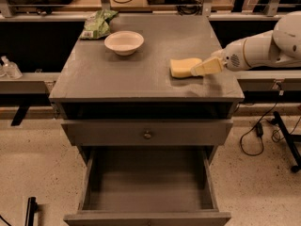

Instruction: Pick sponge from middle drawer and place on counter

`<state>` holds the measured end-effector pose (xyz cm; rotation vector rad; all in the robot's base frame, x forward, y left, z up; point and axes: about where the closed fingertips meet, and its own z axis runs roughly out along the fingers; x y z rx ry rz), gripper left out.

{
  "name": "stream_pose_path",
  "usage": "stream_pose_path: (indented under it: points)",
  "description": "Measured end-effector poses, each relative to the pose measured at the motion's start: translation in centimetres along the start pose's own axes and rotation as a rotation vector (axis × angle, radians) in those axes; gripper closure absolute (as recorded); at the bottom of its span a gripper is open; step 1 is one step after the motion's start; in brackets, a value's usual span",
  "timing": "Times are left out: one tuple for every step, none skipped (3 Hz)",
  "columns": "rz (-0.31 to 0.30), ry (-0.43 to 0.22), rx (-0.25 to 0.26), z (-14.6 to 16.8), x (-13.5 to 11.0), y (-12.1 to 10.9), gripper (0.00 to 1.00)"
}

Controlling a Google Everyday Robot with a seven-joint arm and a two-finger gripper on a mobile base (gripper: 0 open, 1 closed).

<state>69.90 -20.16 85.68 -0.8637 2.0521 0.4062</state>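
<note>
A dark grey cabinet is standing on a speckled floor, seen from the front and slightly above. The sponge (185,67) is lying on the counter (136,74), toward its right side, near the front edge. The robot's white arm is reaching in from the right, and its gripper (197,70) is sitting at the sponge's right edge, touching it or very nearly so. From this angle it is not possible to tell whether the gripper is clamping the sponge or is loose around it. The middle drawer (148,178) is hanging pulled out below, showing only its bare bottom. A cream bowl (124,42) and a green bag (96,25) are resting close together at the counter's back left. The task appears to be reaching its placing step. The next move is likely calling for a retreat rightward without dragging the sponge.
</note>
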Motion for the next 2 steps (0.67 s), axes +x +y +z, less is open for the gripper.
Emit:
stream_pose_path:
  points:
    - [0.000, 0.001, -0.003, 0.15, 0.00, 0.08, 0.00]
    - [0.000, 0.001, -0.003, 0.15, 0.00, 0.08, 0.00]
